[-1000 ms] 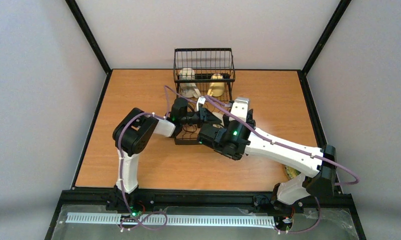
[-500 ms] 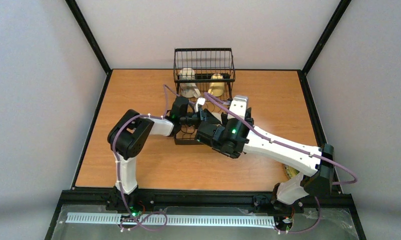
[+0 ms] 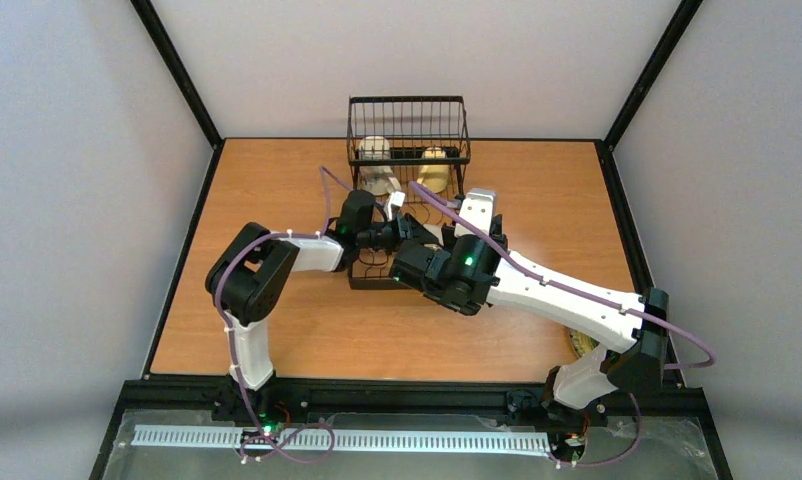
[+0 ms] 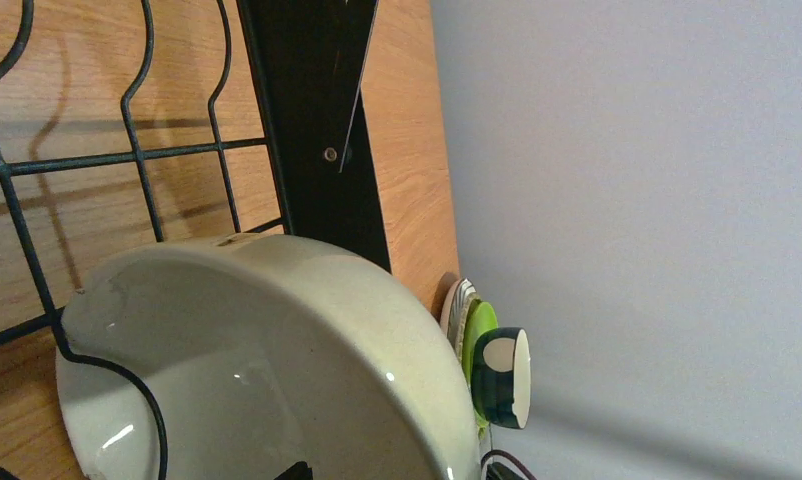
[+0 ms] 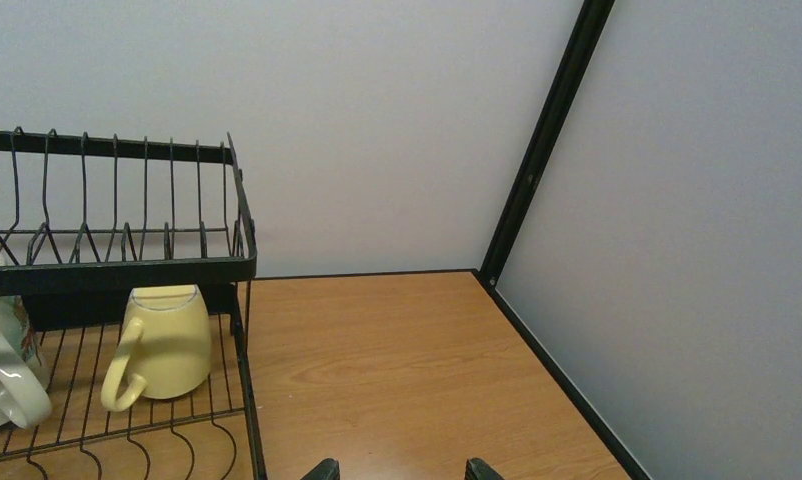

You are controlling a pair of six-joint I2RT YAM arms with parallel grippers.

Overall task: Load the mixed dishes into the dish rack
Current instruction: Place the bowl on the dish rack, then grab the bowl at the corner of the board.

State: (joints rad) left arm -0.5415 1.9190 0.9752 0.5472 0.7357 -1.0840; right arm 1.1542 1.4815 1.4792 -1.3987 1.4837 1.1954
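Our left gripper (image 3: 405, 237) sits low over the slotted tray of the black wire dish rack (image 3: 409, 135). We read its jaws as spread: in the left wrist view only its two tips show at the bottom edge. They stand well apart on either side of a rim and do not pinch it. That rim belongs to the off-white glazed bowl (image 4: 277, 350), which stands on edge among the rack's curved wires with its hollow facing the camera. We cannot make out any motif on it.

Far beyond it, at the table's edge, the teal-and-white bowl (image 4: 502, 375) rests against the lime-green plate (image 4: 480, 322). The white plate (image 4: 458, 303) lies right behind that.

Our right gripper (image 5: 397, 468) hovers beside the rack, its fingers parted with nothing between them except the wooden tabletop (image 5: 397, 370). Ahead and to its left, the rack's taller basket section holds the small cream-yellow mug (image 5: 167, 345). This mug stands upside down on the wire floor with its handle turned toward us. Just beside it is the white mug (image 5: 2, 375), cut off by the frame's left edge. From above, we see the right forearm crossing over the tray close to the left gripper.
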